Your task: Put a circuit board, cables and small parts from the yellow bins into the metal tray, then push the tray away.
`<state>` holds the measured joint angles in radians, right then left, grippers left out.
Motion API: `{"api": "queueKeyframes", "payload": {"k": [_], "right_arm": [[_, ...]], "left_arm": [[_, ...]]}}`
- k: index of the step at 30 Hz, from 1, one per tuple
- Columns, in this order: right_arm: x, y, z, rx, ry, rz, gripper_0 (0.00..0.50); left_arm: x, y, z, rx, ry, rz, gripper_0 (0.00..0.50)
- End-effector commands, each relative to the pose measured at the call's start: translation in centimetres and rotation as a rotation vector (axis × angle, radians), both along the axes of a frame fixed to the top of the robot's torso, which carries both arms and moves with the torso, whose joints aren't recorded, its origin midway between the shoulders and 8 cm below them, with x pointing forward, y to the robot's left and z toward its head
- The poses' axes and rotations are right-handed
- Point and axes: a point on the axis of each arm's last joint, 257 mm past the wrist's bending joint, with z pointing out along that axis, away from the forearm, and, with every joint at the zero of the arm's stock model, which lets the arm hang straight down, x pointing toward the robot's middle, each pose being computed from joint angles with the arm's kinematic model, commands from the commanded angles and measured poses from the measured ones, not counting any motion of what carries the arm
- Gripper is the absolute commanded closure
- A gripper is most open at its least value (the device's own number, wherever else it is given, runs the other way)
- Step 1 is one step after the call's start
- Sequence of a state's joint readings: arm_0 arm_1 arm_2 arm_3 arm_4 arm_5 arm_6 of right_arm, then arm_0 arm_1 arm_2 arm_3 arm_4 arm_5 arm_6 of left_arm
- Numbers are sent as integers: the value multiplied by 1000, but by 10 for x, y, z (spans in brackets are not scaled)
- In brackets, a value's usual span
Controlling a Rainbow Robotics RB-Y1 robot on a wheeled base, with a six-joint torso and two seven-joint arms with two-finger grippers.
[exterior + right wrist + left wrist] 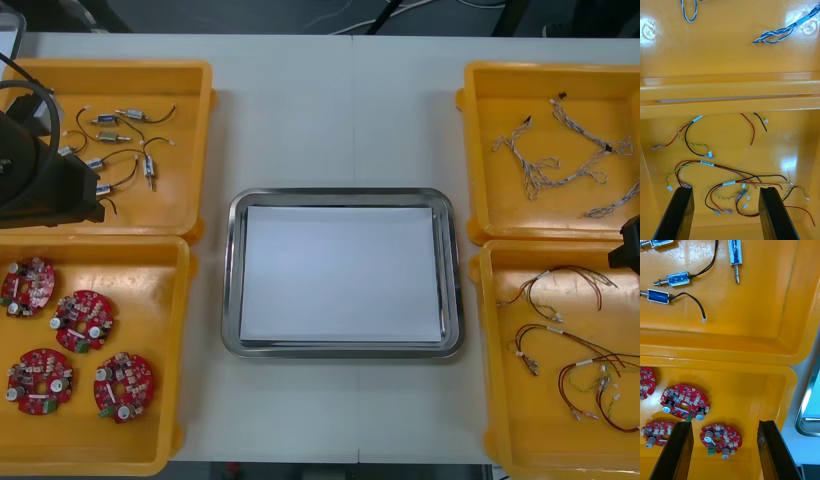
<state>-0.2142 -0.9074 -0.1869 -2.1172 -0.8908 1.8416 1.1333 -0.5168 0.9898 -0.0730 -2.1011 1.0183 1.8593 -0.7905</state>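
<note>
Black left pincer [725, 423] wide over circuit boards [685, 407]; right pincer [726, 189] wide over cables [706, 162], arm [630, 245] mostly cropped.

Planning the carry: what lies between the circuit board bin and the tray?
Just a bare strip of table, seen in the front view, between the circuit board bin and the tray.

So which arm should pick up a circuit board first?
Left. The left gripper hangs open right over the circuit boards in the near-left yellow bin; the right gripper is open over the red and yellow cables, across the metal tray.
</note>
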Motion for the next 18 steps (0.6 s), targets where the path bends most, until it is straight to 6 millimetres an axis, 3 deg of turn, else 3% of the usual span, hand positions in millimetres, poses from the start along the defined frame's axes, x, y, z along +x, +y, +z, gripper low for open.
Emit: {"api": "queueKeyframes", "payload": {"k": [1,18], "right_arm": [[6,-3,17,-27,-49,35,0],[6,-3,17,-27,-49,35,0]], "left_arm": [[9,-6,24,10,-65,-57,0],[9,-6,24,10,-65,-57,0]]}}
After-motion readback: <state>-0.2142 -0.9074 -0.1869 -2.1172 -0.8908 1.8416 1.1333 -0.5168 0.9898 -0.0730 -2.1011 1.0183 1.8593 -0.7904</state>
